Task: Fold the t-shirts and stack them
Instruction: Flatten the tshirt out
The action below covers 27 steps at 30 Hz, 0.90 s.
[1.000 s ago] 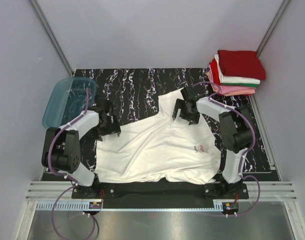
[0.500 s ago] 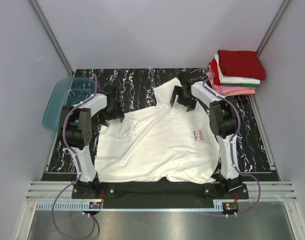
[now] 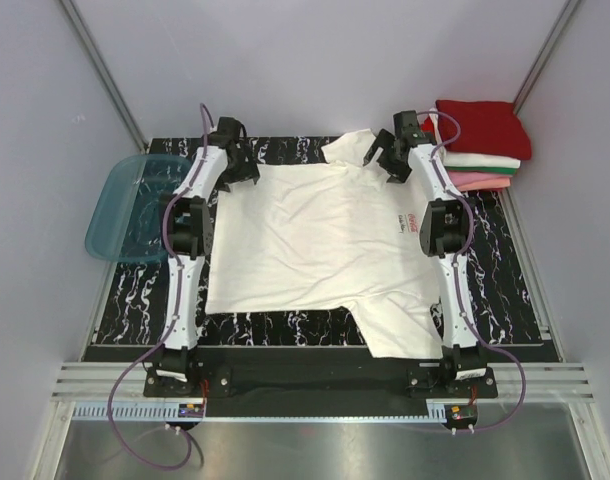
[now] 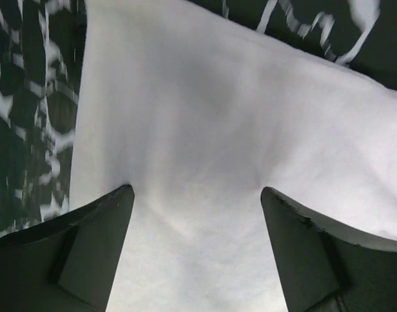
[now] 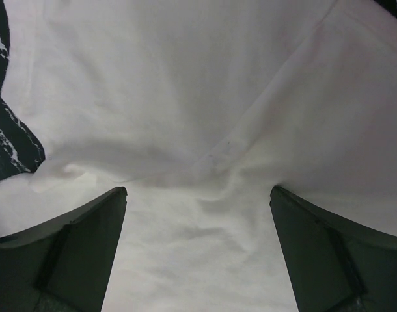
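A white t-shirt (image 3: 315,240) with a small red print near its right side lies spread on the black marbled mat (image 3: 135,300). One corner reaches down toward the near edge at the right. My left gripper (image 3: 247,165) is stretched to the shirt's far left corner. My right gripper (image 3: 380,160) is at the far right corner. In the left wrist view the jaws (image 4: 197,195) stand wide apart over white cloth (image 4: 205,130). In the right wrist view the jaws (image 5: 198,192) also stand wide apart over creased cloth (image 5: 185,84). A stack of folded dark red, white and pink tees (image 3: 475,145) sits at the far right.
A translucent teal plastic tub (image 3: 135,205) sits at the left edge of the mat. Grey walls enclose the back and sides. Both arms lie stretched along the shirt's left and right sides. A metal rail runs along the near edge (image 3: 315,385).
Both arms have stretched toward the far edge, and the white shirt has gone with them. It now lies flatter and farther back. Its near left part has left the front edge.
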Each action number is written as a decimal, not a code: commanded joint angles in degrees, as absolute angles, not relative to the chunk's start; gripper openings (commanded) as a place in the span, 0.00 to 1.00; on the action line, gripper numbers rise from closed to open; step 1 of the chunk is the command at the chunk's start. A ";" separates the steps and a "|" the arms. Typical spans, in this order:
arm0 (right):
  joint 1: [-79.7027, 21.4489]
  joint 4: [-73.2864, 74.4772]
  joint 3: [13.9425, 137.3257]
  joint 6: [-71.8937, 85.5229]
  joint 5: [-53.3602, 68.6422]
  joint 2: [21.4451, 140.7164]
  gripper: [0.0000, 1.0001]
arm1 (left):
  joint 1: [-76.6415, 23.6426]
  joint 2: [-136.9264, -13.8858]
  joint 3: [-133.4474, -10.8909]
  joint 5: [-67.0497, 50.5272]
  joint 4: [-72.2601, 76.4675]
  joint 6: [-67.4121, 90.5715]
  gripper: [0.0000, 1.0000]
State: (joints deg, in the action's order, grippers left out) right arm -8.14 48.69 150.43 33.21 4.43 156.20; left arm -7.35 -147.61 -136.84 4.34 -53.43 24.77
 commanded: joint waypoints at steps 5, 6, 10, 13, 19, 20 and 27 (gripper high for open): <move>-7.21 36.48 146.42 38.15 17.05 159.35 1.00 | -4.04 -148.03 -142.12 -4.66 -43.08 21.01 0.99; -7.21 36.91 146.95 37.97 16.53 158.82 1.00 | -4.13 -146.53 -141.51 -5.70 -42.63 20.57 0.99; -7.21 35.25 139.94 36.74 16.70 149.08 1.00 | -4.57 -136.17 -135.72 -4.40 -43.15 20.65 0.99; -7.21 35.51 133.26 35.86 17.58 140.15 1.00 | -4.92 -124.66 -126.70 -3.17 -44.20 21.00 0.99; -7.21 42.43 114.47 31.64 9.09 116.58 1.00 | -7.99 -98.47 -98.60 -0.09 -50.69 21.36 0.99; -7.29 42.80 110.61 31.29 7.05 112.89 1.00 | -8.61 -92.61 -94.61 2.00 -51.50 21.62 0.99; -8.08 47.10 71.34 37.34 -2.45 76.97 1.00 | -10.37 -66.38 -56.49 1.06 -50.72 28.63 0.99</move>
